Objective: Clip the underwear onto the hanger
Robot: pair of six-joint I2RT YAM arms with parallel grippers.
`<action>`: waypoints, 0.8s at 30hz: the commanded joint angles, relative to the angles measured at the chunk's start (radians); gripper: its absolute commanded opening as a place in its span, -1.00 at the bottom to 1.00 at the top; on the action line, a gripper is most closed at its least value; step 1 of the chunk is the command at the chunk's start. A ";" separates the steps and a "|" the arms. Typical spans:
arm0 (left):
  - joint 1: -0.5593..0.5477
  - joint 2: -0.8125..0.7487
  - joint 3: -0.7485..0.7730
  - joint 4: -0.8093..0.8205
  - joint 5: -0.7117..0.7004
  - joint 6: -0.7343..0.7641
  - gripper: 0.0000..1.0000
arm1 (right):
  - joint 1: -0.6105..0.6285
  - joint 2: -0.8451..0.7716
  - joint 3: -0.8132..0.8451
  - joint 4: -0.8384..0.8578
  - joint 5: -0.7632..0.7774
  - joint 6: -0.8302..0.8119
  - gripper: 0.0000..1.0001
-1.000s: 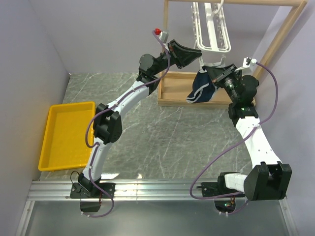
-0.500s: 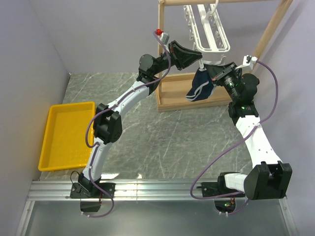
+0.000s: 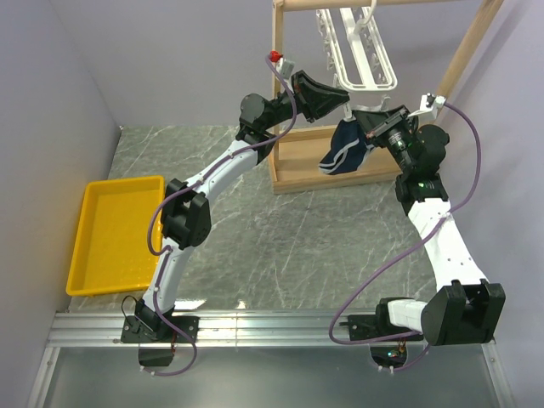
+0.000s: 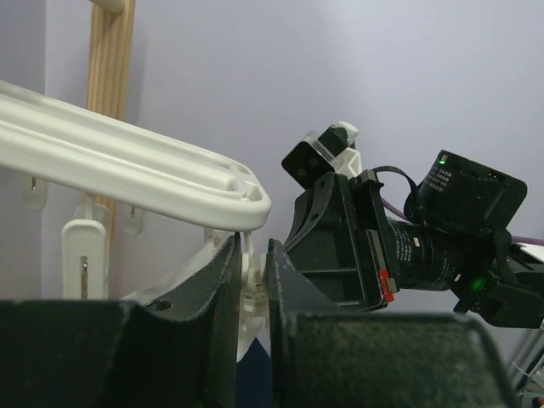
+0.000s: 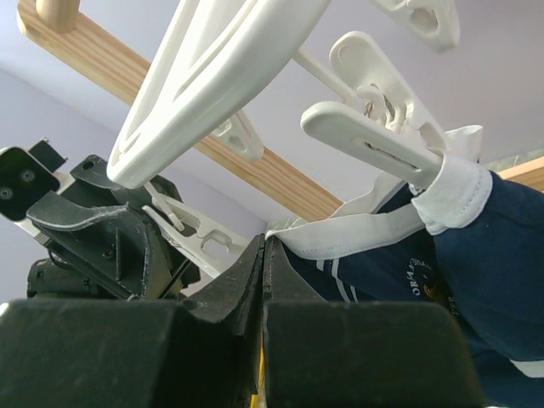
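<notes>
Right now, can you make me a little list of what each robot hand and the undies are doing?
left gripper: shut on a white clip of the hanger
right gripper: shut on the underwear by its white trim
underwear: hanging in the air below the hanger; a second clip seems to bite its trim
yellow tray: on the table, far left
</notes>
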 commanded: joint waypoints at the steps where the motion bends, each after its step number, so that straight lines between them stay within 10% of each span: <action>1: -0.023 0.013 -0.006 0.030 0.133 0.012 -0.99 | 0.006 -0.005 0.055 0.010 -0.017 0.026 -1.00; 24: -0.026 0.034 0.011 0.043 0.145 0.008 -0.99 | 0.013 0.007 0.083 0.007 -0.031 0.077 -1.00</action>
